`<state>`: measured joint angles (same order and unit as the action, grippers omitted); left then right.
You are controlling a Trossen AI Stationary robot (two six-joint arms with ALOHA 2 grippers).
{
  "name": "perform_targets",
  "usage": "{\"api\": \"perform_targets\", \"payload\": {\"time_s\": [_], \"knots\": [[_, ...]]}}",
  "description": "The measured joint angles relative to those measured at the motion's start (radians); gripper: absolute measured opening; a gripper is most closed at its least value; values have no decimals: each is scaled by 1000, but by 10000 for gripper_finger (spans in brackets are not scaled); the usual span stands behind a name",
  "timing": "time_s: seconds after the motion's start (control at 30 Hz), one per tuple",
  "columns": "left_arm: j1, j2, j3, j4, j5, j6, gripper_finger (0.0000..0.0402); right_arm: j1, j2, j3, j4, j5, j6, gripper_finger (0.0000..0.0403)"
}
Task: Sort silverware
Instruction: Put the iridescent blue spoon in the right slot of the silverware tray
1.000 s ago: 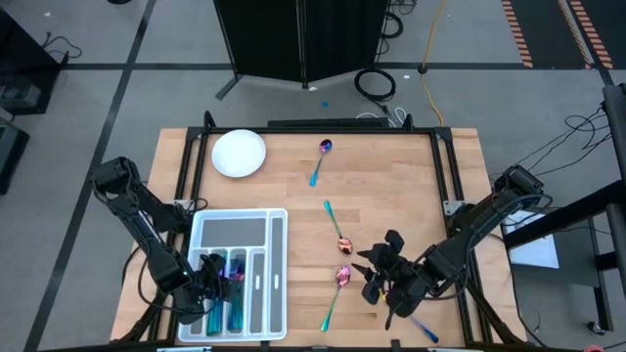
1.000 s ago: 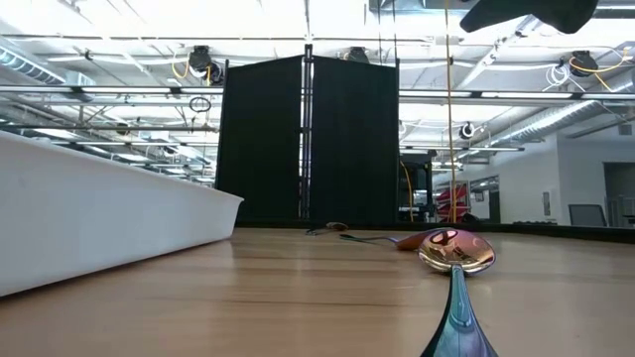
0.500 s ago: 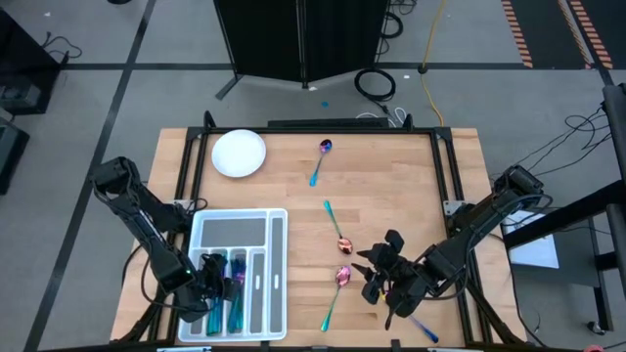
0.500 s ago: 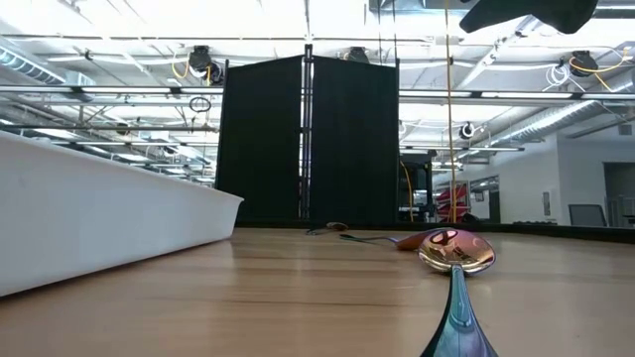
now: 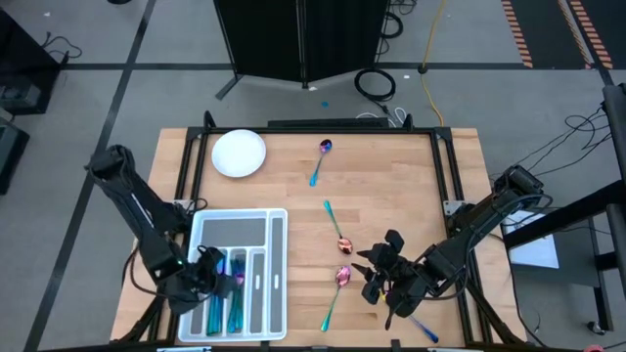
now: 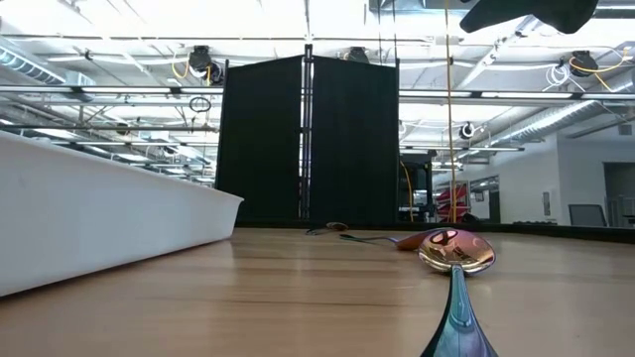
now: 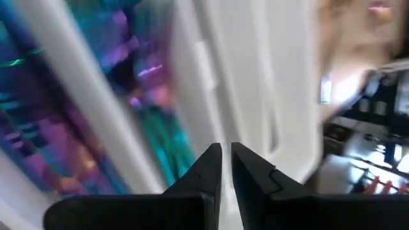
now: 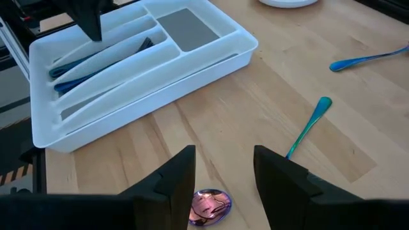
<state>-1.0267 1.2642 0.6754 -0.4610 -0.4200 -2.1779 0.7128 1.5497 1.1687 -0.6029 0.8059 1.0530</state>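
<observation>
A pale wooden table (image 5: 391, 196) stands on a grey floor, with a black folding screen (image 6: 308, 139) behind its far edge. The left arm reaches in from the table's left side and bends down over the near-left corner, where the left gripper (image 5: 208, 277) hangs above the white compartment tray (image 5: 277, 293); in its wrist view the two dark fingers (image 7: 206, 172) stand almost together with only a thin slit between them and nothing held. The right arm folds in from the right edge, and the right gripper (image 8: 223, 171) hovers well above the near-middle of the table with its jaws parted and empty. Sorted silverware (image 5: 227, 293) lies in the tray's long slots, while four loose pieces remain on the wood: one by the far edge (image 5: 320, 161), one mid-table (image 5: 337, 230), and two near ones. The left wrist view is heavily blurred, so the pieces beneath are only streaks of colour. A white plate (image 5: 239, 154) sits at the far left.
</observation>
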Motion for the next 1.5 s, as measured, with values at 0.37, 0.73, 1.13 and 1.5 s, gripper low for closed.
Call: {"api": "perform_targets", "payload": {"time_s": [0.37, 0.73, 1.13, 1.5], "knots": [[106, -65, 106, 158, -339, 611, 36, 0, 0, 0, 0, 0, -49, 146], [258, 103, 112, 823, -352, 1658, 36, -6, 0, 0, 0, -345, 29, 146], [355, 268, 110, 1106, -67, 2004, 36, 155, 0, 0, -38, -628, 373, 146], [394, 274, 110, 1098, -21, 2004, 36, 305, 15, 0, -176, -622, 589, 146]]}}
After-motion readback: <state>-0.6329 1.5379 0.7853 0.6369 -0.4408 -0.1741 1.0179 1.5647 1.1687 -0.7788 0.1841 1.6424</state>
